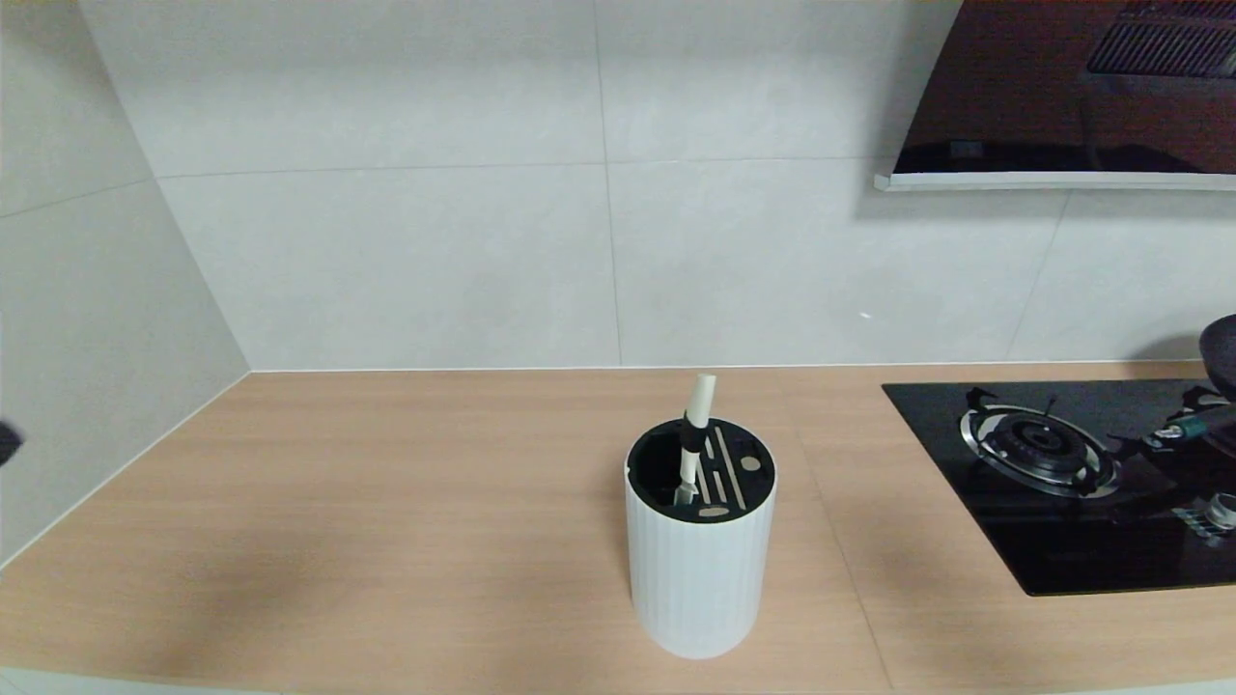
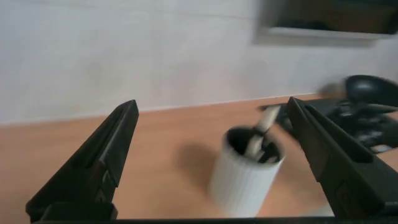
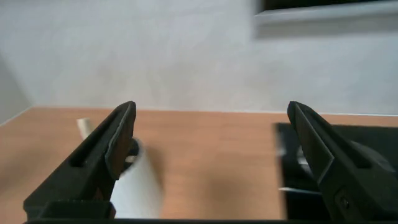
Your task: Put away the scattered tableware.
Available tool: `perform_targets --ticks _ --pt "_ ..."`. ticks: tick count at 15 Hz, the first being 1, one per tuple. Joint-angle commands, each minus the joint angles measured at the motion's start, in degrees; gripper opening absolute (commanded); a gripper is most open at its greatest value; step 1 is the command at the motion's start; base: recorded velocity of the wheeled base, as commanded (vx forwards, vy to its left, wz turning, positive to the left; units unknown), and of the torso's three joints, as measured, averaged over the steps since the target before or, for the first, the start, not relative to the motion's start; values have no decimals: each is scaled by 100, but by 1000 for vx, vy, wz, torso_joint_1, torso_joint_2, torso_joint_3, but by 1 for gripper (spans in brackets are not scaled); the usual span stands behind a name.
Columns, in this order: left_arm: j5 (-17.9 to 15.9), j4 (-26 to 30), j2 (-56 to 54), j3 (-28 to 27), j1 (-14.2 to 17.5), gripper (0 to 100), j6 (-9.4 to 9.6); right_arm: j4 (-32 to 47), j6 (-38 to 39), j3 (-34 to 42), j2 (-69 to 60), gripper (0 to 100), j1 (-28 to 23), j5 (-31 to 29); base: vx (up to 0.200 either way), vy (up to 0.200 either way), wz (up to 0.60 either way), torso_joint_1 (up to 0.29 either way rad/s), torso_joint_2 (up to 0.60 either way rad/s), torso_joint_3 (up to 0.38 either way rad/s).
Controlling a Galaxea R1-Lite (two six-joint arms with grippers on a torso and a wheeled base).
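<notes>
I have the left gripper (image 2: pixel 211 104) spread wide, its two black fingers (image 2: pixel 102 155) far apart with nothing between them. It hangs above the counter (image 1: pixel 386 502), pointing about level towards the wall, with the holder (image 2: pixel 245 177) low in its view. The right gripper (image 3: pixel 211 106) is spread just as wide and also has hold of nothing. From its camera I see the holder (image 3: pixel 140 180) low on one side and the hob (image 3: pixel 336 155) on the other.

From the head camera, the holder (image 1: pixel 700 569) is a white ribbed cylinder standing upright on the wooden counter, near the front edge and a little right of centre. It is well apart from the hob (image 1: pixel 966 502). Its top is a black insert with narrow slots on the right and one large opening on the left.

One utensil (image 1: pixel 693 434) stands in that large opening. It has a cream handle with a black band, and it tilts slightly so its upper end leans towards the wall (image 1: pixel 435 261). I cannot tell what kind of utensil it is, because its working end is down inside the holder.

The hob is black glass set into the counter on the right, with a burner (image 1: pixel 1038 439) towards its middle. A dark hood (image 1: pixel 1043 97) hangs on the tiled wall above it.
</notes>
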Motion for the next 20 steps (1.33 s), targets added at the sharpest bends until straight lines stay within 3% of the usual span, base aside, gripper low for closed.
perform_targets --ticks 1,4,8,9,11,12,14,16,17,18,20 --pt "-359 1260 -2098 119 1138 100 -3 1357 -66 184 -2078 100 -635 116 0 0 0 0 0 0" --pt "-490 1902 -2845 181 1559 100 14 2350 -312 193 -3089 100 -1048 274 0 0 0 0 0 0" --pt "81 2051 -2968 251 2069 100 -12 2157 -286 641 -3080 100 -1461 19 0 0 0 0 0 0" --pt "-42 2068 -3285 365 2526 100 58 1946 -295 940 -3080 100 -1575 10 0 0 0 0 0 0" --pt "-315 2077 -3522 550 2632 100 225 1665 -295 1151 -3097 100 -1760 10 0 0 0 0 0 0" --pt "-33 2051 -3522 796 2649 100 304 1550 -347 1503 -3493 100 -2147 414 0 0 0 0 0 0" --pt "-25 2042 -3522 1113 2649 100 339 1506 -330 2012 -3642 100 -2217 669 0 0 0 0 0 0" --pt "-16 1998 -3522 1631 2649 100 533 1181 -339 2548 -3642 100 -2217 661 0 0 0 0 0 0" --pt "-16 1761 -3522 2071 2649 100 638 856 -339 2988 -3642 100 -2217 687 0 0 0 0 0 0" --pt "-25 1321 -3522 2624 2640 100 796 1005 -277 2979 -3651 100 -2217 766 0 0 0 0 0 0" --pt "-77 355 -3522 3573 2640 100 1333 1181 -277 2988 -3651 100 -2217 1162 0 0 0 0 0 0"
